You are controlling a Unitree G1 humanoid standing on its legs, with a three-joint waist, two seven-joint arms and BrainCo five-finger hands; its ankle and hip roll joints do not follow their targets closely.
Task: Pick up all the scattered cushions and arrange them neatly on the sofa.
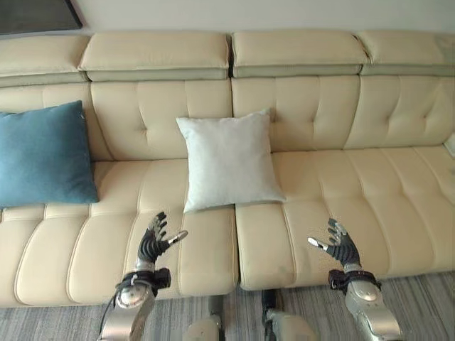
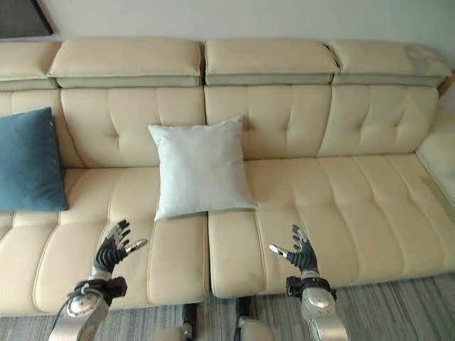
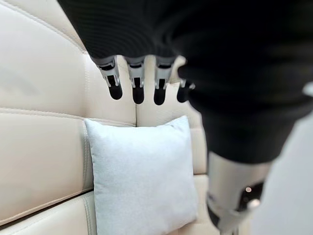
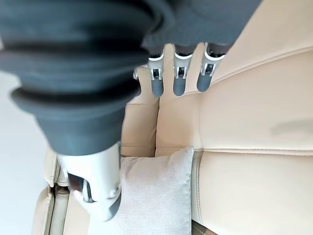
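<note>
A pale grey cushion [image 1: 229, 162] leans upright against the backrest at the middle of the cream sofa [image 1: 334, 206], straddling the seam between two seats. A blue cushion [image 1: 43, 153] leans on the backrest at the far left. My left hand [image 1: 155, 241] hovers open over the front of the seat, just left of and below the grey cushion [image 3: 142, 181]. My right hand [image 1: 340, 245] is open over the front of the seat to the cushion's right, apart from it. Both hands hold nothing. The grey cushion [image 4: 156, 196] also lies beyond my right hand's fingers [image 4: 178, 78].
The sofa's right seats [image 2: 370, 206] are bare. A striped grey rug [image 1: 419, 298] covers the floor in front of the sofa. A dark frame corner [image 1: 35, 14] hangs on the wall at the upper left.
</note>
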